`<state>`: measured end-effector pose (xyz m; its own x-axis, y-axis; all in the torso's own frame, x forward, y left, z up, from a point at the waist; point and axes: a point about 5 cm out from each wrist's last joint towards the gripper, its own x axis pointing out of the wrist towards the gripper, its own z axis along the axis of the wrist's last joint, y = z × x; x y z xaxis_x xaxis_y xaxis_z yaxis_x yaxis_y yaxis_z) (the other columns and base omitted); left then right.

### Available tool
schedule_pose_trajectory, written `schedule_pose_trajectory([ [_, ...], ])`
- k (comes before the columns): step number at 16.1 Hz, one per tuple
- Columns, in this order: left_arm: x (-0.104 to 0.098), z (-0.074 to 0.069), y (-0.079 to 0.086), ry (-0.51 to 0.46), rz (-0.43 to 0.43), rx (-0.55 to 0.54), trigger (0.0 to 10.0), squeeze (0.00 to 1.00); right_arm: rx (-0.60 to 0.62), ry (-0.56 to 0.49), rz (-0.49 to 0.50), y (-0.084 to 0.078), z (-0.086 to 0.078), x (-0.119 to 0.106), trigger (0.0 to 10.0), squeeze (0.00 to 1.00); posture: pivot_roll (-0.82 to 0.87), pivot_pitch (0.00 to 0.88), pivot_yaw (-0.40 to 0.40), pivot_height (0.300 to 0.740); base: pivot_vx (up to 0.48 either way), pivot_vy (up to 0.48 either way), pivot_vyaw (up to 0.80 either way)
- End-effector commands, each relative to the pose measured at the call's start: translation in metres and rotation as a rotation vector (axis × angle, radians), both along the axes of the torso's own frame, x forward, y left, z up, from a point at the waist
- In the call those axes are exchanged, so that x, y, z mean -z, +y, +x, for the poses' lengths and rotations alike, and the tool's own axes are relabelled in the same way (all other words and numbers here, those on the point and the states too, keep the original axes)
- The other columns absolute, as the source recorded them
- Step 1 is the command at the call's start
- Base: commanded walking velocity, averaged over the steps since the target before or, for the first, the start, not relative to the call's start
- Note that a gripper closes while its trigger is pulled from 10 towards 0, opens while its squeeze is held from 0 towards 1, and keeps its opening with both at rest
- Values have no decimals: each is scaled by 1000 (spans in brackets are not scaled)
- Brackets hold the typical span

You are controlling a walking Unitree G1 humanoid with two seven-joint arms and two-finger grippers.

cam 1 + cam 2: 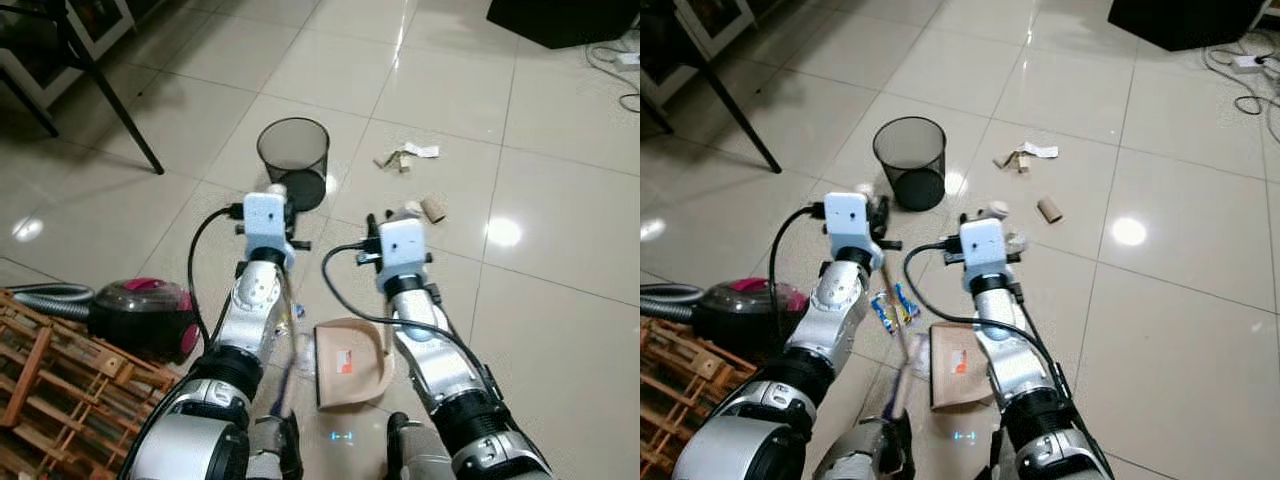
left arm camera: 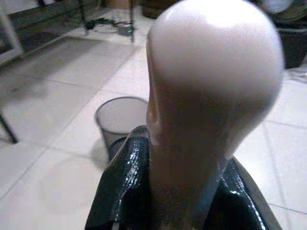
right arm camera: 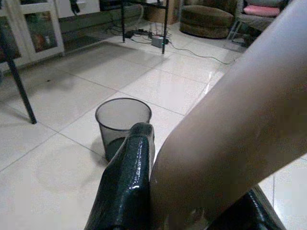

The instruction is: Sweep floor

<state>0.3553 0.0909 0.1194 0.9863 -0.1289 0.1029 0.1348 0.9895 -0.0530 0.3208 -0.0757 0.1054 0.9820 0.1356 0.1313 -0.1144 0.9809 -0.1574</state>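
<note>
The left gripper [image 2: 184,191] is clamped on the rounded top of the broom handle [image 2: 211,96], its black fingers [image 2: 122,187] pressed against both sides of the pale shaft. The right gripper [image 3: 192,201] is clamped on the beige dustpan handle [image 3: 240,129], one glossy finger [image 3: 127,182] tight against its side. From the head, the thin broom shaft [image 1: 896,340] slants down from the left arm to the floor between the robot's feet, and the tan dustpan [image 1: 350,365] sits low on the tiles just beside the right forearm. A blue-and-yellow wrapper [image 1: 892,306] lies on the tiled floor [image 1: 560,330] next to the broom shaft. Ahead of both grippers stands a black mesh wastebasket [image 1: 293,158], upright. Beyond it, toward the right, lie scraps of paper and card [image 1: 405,157] and a cardboard tube [image 1: 433,209], apart from each other. A magenta vacuum cleaner [image 1: 140,315] rests near the left arm, touching a wooden rack [image 1: 55,395] at the lower left corner.
</note>
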Motion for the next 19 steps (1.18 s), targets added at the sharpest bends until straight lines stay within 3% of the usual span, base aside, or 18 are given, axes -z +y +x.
schedule_pose_trajectory([
  [1, 2, -4, -8, 28, -109, 57, 10000, 0, 9, 14, 14, 0, -2, 3, 10000, 0, -90, 294, 83, 740, 0, 0, 0],
  [7, -34, -6, -11, -65, -149, 261, 10000, 0, 20, 24, 15, 0, 1, 4, 10000, 0, -78, 295, 88, 740, 0, 0, 0],
  [10, -57, 1, 3, -150, -151, 217, 10000, 0, 25, 28, 15, -1, 0, 5, 10000, 0, -77, 294, 93, 740, 0, 0, 0],
  [13, -81, 9, 31, -242, -85, 130, 10000, 0, 31, 36, 16, -3, -2, 9, 10000, 0, -74, 294, 97, 740, 0, 0, 0],
  [19, -86, 14, 44, -216, -79, 151, 10000, 0, 47, 45, 23, -8, 1, 10, 10000, 0, -65, 272, 103, 740, 0, 0, 0],
])
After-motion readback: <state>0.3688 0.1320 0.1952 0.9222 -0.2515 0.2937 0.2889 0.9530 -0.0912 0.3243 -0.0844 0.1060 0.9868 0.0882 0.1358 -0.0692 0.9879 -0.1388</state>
